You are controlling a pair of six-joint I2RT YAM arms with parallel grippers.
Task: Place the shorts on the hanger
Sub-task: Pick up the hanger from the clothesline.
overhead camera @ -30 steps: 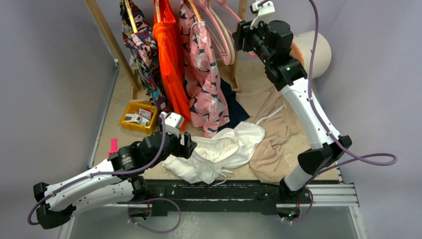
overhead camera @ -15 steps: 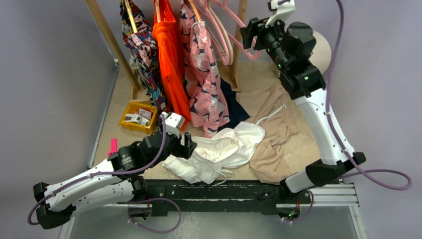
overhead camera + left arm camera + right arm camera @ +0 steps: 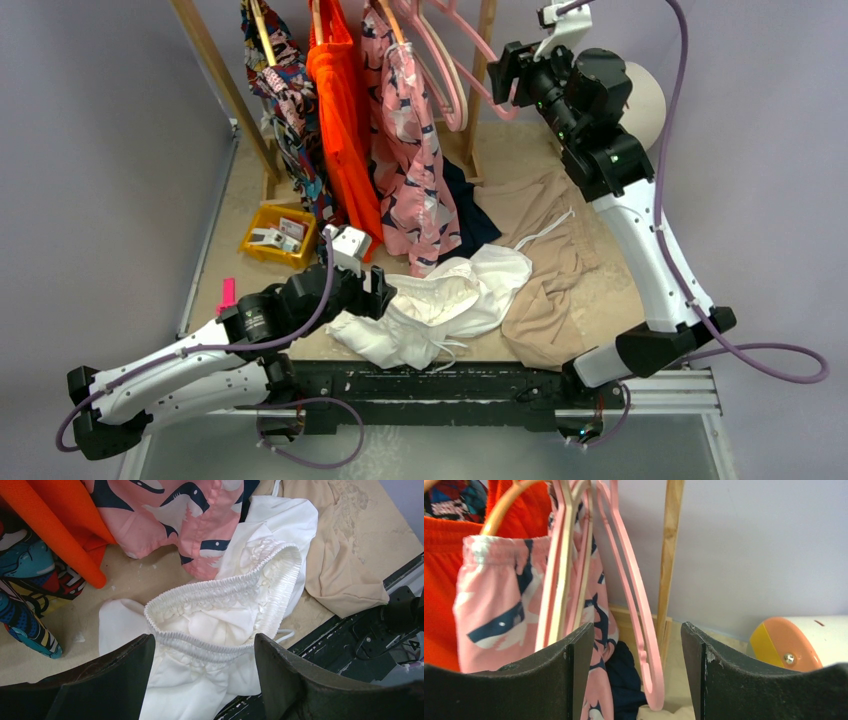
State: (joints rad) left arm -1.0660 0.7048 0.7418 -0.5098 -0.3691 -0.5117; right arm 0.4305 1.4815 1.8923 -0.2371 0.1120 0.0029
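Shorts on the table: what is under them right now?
The shorts lie on the tabletop, one side overlapping the tan garment. Anything beneath their middle is hidden by the fabric.

High overview, 2 close wrist views; shorts [image 3: 450, 300] in overview and left

Plain lilac-grey walls [image 3: 90, 150] close the scene on the left, back and right, under even light with no hard shadows. A tan, speckled board tabletop [image 3: 150, 575] lies beneath the left pincer [image 3: 202, 640], and a black metal rail [image 3: 480, 385] bounds it behind that pincer. A bare wooden rack [image 3: 210, 55] rises from the board, with one upright post [image 3: 669, 555] just ahead of the right pincer [image 3: 631, 630], against the wall.
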